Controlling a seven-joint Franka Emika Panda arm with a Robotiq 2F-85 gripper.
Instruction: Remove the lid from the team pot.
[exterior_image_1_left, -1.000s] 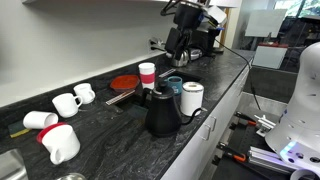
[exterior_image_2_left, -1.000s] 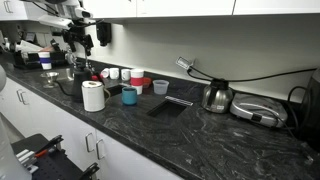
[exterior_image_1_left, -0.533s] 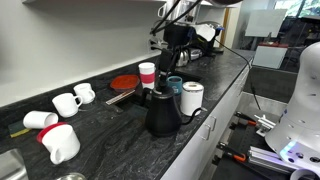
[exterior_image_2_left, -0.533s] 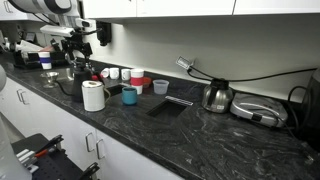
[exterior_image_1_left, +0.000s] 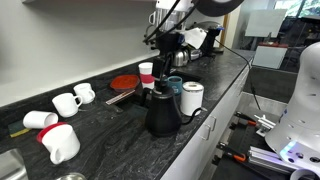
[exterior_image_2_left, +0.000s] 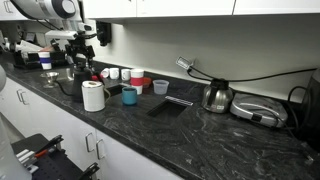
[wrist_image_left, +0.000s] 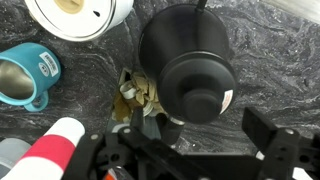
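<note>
Zero contact yet: holding the gripper (wrist_image_left: 185, 150) wide open above the lid (wrist_image_left: 198, 85), centring over the black gooseneck pot (wrist_image_left: 165, 40) for straddling.

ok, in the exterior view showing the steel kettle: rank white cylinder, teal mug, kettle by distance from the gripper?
In an exterior view the gripper hangs at frame left.
1. white cylinder, at the counter's front edge, just right of it.
2. teal mug, further right.
3. steel kettle, far right, by the wall.
</note>
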